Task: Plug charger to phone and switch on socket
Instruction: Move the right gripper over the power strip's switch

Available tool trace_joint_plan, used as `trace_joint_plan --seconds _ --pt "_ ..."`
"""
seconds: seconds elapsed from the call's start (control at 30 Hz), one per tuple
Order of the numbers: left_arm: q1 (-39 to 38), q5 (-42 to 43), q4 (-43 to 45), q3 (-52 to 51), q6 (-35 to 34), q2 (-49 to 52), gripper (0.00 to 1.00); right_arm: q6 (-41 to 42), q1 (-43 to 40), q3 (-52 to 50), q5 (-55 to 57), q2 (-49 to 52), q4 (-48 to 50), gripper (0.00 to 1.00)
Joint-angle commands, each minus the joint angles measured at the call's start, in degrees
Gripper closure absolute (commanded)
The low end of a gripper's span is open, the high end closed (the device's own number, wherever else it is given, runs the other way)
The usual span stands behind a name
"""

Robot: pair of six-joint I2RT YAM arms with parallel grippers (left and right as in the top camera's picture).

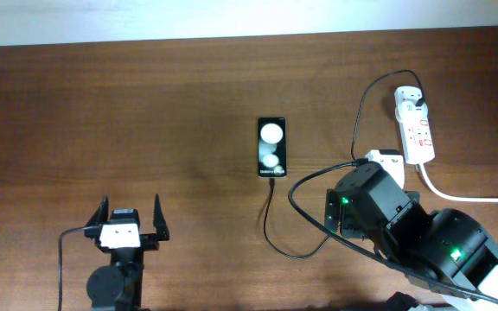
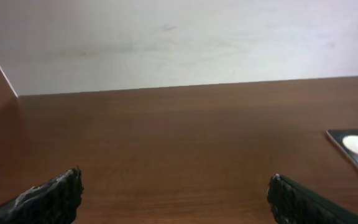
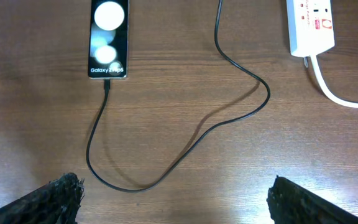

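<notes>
a brown wood-grain table (image 1: 145, 130) runs back to a pale wall (image 2: 179, 37).

I get bright, even light from above; the white circles on the phone (image 1: 271, 147) are part of its graphic. My left wrist view looks soft, shadows faint.

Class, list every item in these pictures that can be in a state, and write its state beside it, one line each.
phone: lying flat, face up, cable at its lower edge.
charger cable: tip appears plugged into the phone; the rest lies in slack loops.
plug adapter: seated in the power strip.
power strip: switch position too small to tell.
left end effector: open, empty.
right end effector: open, empty.
</notes>
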Motion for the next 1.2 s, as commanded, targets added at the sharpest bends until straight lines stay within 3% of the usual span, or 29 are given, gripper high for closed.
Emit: trace_joint_plan --seconds 0.0,0.1,0.2,0.23,0.4,0.6,0.8,1.17 --pt "0.3 1.2 0.0 -0.5 3.0 -0.3 0.01 0.3 -0.3 0.6 -0.1 0.1 0.6 0.01" --pt "0.3 1.2 0.0 -0.5 3.0 -0.3 0.01 0.3 -0.3 0.6 -0.1 1.2 0.7 0.01" --pt "0.3 1.2 0.0 -0.5 3.0 -0.3 0.01 0.9 -0.3 0.6 -0.1 4.3 2.3 0.57" --pt "0.3 1.2 0.0 -0.5 3.0 -0.3 0.01 3.3 -0.3 0.6 -0.1 5.7 2.3 0.68" --pt "0.3 1.2 0.0 -0.5 3.0 -0.3 0.01 7.0 -4.1 0.7 -2.3 9.0 2.3 0.96" --pt "0.3 1.2 0.0 -0.5 3.0 -0.3 0.01 -0.1 -30.2 2.7 -11.5 10.1 2.1 0.96" --pt "0.3 1.2 0.0 -0.5 3.0 -0.3 0.01 -2.6 -49.3 7.2 -18.3 19.2 2.1 0.96" --pt "0.3 1.2 0.0 -0.5 3.0 -0.3 0.01 -3.8 -56.1 32.6 -20.1 50.7 3.3 0.96"
